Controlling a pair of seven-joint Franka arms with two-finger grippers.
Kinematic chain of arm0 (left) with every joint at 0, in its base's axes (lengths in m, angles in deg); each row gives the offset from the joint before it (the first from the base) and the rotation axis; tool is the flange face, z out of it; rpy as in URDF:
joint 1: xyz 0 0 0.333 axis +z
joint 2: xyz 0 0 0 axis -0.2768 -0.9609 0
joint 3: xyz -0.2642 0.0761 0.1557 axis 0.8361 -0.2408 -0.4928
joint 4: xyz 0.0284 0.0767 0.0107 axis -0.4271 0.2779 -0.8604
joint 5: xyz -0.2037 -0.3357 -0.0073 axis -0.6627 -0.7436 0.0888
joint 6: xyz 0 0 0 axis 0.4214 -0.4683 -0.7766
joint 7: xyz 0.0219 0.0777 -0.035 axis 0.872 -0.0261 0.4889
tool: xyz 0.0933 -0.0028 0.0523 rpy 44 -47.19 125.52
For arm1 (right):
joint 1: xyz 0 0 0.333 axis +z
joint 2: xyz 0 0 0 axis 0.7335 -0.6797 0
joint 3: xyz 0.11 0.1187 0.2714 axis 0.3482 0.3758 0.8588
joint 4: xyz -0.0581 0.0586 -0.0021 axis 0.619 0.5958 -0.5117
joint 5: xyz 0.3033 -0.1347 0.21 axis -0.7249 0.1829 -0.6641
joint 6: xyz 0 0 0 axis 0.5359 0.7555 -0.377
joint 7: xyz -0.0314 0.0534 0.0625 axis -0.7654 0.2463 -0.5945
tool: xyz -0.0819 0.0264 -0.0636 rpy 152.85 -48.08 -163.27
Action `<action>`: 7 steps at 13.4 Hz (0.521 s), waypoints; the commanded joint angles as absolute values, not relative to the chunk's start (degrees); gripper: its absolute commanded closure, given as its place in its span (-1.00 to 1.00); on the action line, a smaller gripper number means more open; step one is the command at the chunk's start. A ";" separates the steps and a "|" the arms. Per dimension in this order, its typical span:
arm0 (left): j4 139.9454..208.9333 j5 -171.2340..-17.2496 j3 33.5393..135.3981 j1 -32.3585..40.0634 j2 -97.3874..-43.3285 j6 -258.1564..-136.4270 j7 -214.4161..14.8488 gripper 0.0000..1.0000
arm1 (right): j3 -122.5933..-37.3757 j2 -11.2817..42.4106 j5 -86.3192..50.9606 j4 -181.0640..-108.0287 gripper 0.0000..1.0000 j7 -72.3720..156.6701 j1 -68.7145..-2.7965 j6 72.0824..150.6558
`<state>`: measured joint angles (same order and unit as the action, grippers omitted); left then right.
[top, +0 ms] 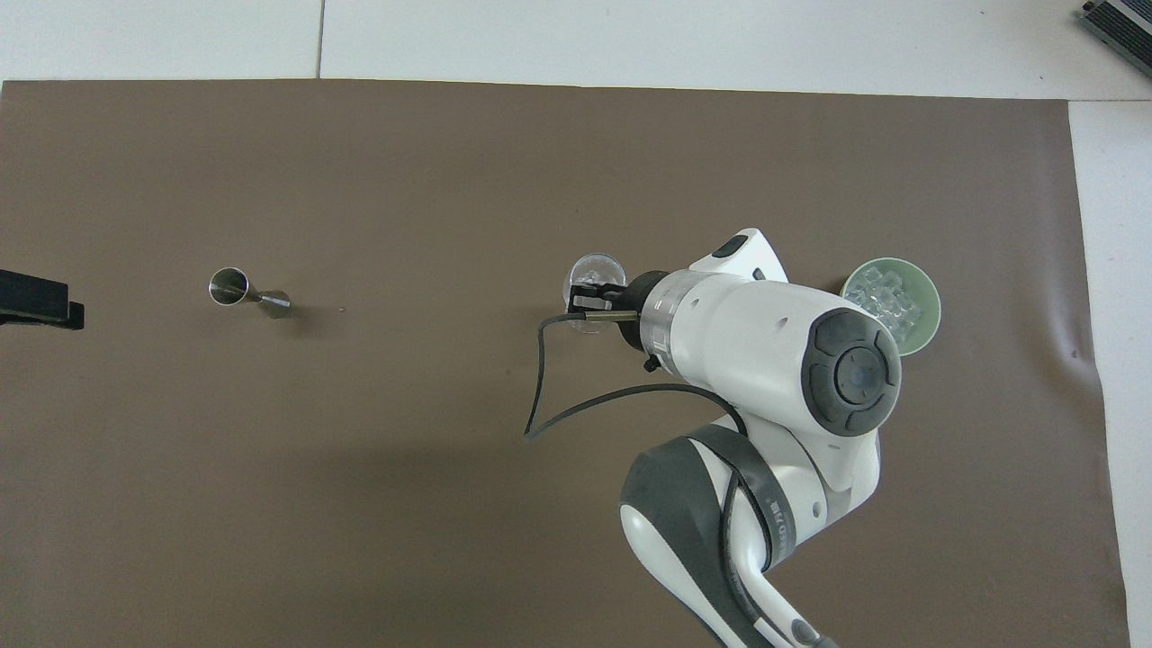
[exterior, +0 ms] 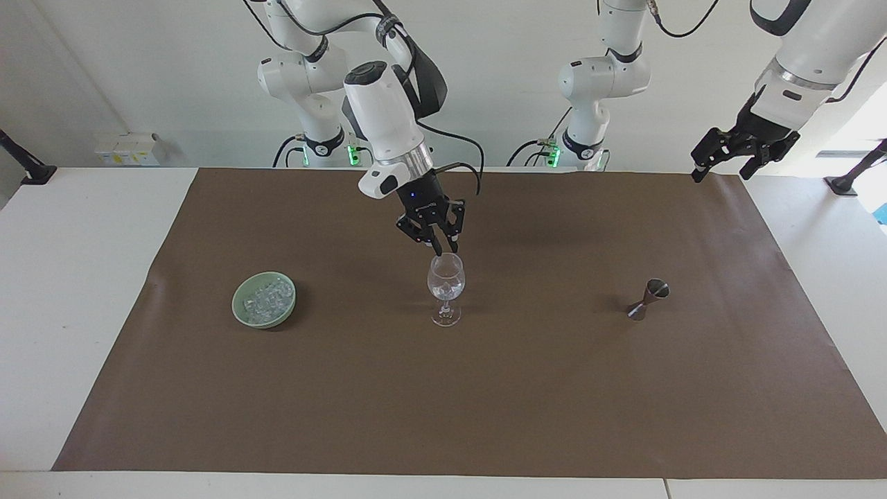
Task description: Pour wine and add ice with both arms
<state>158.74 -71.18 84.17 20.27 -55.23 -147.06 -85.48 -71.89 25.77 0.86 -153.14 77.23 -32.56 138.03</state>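
A brown mat (exterior: 485, 388) covers a white table (exterior: 62, 277). A clear wine glass (exterior: 445, 287) holds glassy ice (exterior: 447, 284) with whitish glints; a pale green bowl (exterior: 239, 310) holds more clear chunks (exterior: 267, 298). The jigger (exterior: 648, 299) reads dark with a silvery rim in the facing view — plain steel from overhead. Both arms are white with black joint bands, silver wrist rings and black grippers — the right gripper (exterior: 442, 244) and the left gripper (exterior: 721, 166).
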 commanded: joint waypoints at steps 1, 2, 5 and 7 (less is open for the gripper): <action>160.34 -70.16 83.90 19.76 -53.71 -146.97 -85.40 -1.00 | -72.16 30.44 -0.01 -155.21 -0.45 77.31 -34.69 136.17; 160.43 -70.25 83.90 19.85 -53.71 -146.97 -85.31 -1.00 | -72.16 32.90 0.08 -156.62 -0.61 77.04 -36.61 134.85; 159.37 -70.51 84.43 20.03 -53.71 -146.54 -84.96 -1.00 | -72.16 37.48 0.25 -157.25 -1.00 75.29 -41.63 127.30; 159.28 -70.51 85.66 18.80 -53.62 -146.27 -85.66 -1.00 | -72.42 39.25 0.87 -156.81 -1.00 73.36 -44.35 121.59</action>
<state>158.67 -71.18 85.00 20.19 -54.85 -147.01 -85.46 -72.77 36.33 0.90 -154.97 75.54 -41.80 125.00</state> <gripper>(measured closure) 0.000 0.000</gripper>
